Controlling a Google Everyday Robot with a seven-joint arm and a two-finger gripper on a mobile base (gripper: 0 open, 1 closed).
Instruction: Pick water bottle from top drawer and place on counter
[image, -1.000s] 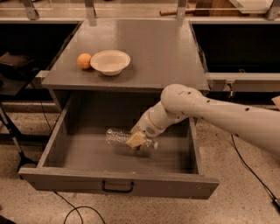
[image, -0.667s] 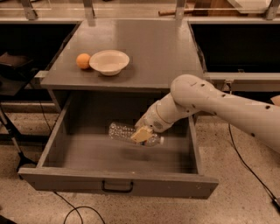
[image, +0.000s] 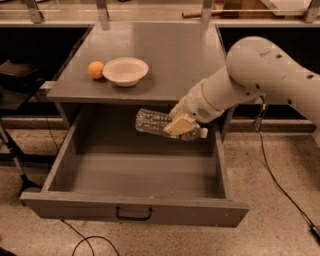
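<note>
My gripper (image: 178, 125) is shut on the water bottle (image: 152, 121), a clear crinkled bottle held lying sideways with its white cap to the right. It hangs above the open top drawer (image: 132, 210), just below the front edge of the counter (image: 170, 55). The bottle touches nothing else. The drawer is pulled fully out, its black handle at the centre of the front panel, and nothing lies in it.
A white bowl (image: 125, 70) and an orange (image: 95, 69) sit on the left of the counter. Dark shelving flanks the cabinet on both sides. Cables lie on the speckled floor (image: 280, 220) at front left and right.
My gripper has lifted the water bottle up off the drawer floor to about the height of the counter's edge. The arm has risen with it.
</note>
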